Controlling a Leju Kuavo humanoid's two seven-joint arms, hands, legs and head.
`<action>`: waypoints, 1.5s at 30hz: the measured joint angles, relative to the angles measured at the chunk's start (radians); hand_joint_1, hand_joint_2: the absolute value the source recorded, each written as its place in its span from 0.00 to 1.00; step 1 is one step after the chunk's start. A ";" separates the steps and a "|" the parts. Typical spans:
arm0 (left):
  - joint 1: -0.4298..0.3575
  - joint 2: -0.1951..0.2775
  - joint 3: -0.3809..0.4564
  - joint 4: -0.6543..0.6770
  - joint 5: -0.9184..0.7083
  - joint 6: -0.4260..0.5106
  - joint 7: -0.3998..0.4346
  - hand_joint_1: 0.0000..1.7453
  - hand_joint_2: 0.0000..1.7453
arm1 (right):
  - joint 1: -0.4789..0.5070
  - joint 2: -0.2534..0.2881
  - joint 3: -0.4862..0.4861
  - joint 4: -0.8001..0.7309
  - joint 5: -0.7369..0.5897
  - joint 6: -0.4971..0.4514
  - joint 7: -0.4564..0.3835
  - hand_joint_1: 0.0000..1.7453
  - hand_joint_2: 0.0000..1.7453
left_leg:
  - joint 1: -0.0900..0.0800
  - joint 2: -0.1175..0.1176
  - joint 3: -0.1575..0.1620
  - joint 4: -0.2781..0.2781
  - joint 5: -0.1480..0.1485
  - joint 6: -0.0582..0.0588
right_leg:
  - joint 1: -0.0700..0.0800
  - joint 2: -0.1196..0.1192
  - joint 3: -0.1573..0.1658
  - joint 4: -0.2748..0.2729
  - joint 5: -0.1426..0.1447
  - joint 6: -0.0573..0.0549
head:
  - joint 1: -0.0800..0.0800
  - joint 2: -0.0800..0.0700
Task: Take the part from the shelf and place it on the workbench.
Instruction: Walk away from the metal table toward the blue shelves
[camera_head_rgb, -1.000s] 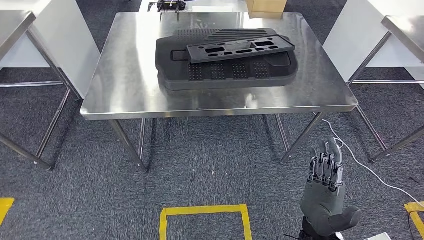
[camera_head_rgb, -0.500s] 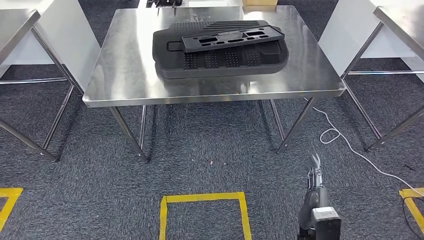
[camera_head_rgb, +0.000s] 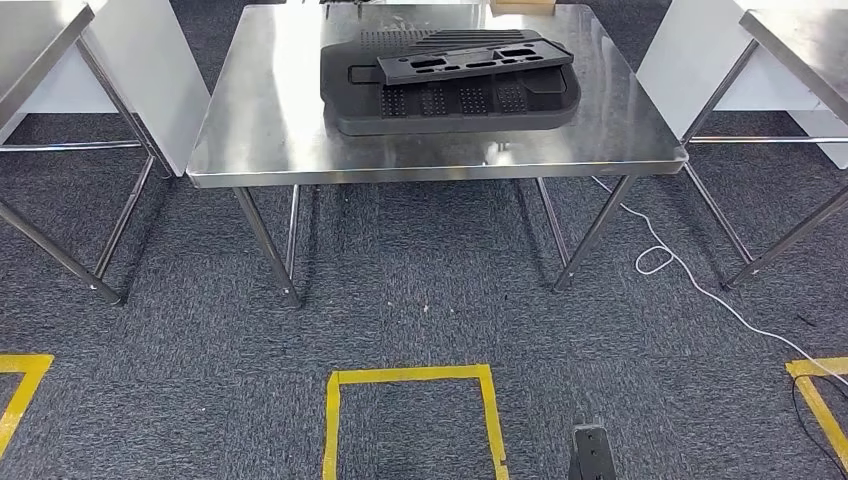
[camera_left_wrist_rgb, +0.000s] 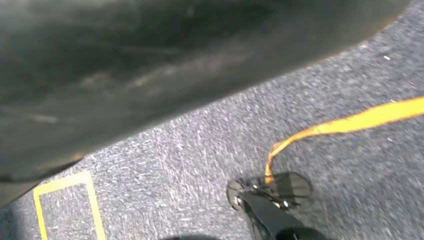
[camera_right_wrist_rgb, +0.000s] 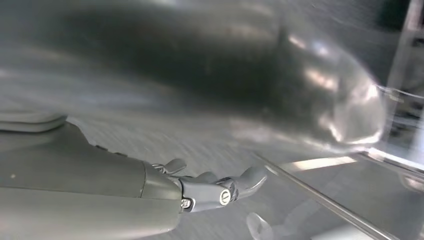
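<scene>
The workbench (camera_head_rgb: 260, 150) carries a stack of dark parts (camera_head_rgb: 450, 85) at its far middle, taking up much of the back half. The near edge, the near left corner and the left side are bare steel. Steel tables (camera_head_rgb: 40, 40) flank it left and right; a white cable (camera_head_rgb: 680, 270) trails across the carpet by its near right leg.

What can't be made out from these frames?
- Right hand: the right wrist view is motion-blurred, so whether its fingers are apart or curled is unclear.
- Left hand: a large dark blurred mass covers the left wrist view.
- Area beyond the workbench's far edge: cut off by the head view's top edge.
- Lower part under the upper part: their contact is hidden.
</scene>
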 joint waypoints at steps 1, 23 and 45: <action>0.000 0.000 0.000 0.000 -0.001 0.001 0.000 0.00 0.00 | -0.019 -0.005 -0.020 0.063 -0.003 0.010 -0.005 0.00 0.00 | 0.000 0.002 -0.012 -0.001 0.011 0.012 | -0.002 0.001 -0.018 0.043 -0.039 -0.005 | 0.001 0.000; -0.001 0.000 0.000 0.000 -0.020 0.005 0.009 0.00 0.00 | -0.110 -0.053 -0.174 0.601 0.029 0.077 0.308 0.00 0.00 | 0.010 0.006 -0.061 0.196 -0.001 -0.042 | 0.011 -0.007 0.070 -0.065 0.007 -0.046 | -0.002 0.000; -0.006 -0.001 0.002 0.000 -0.021 0.013 0.018 0.00 0.00 | -0.121 -0.033 -0.165 0.629 0.137 0.063 0.457 0.00 0.00 | -0.002 0.013 -0.121 -0.009 0.118 -0.021 | 0.011 -0.002 0.193 -0.094 -0.081 -0.035 | 0.006 0.000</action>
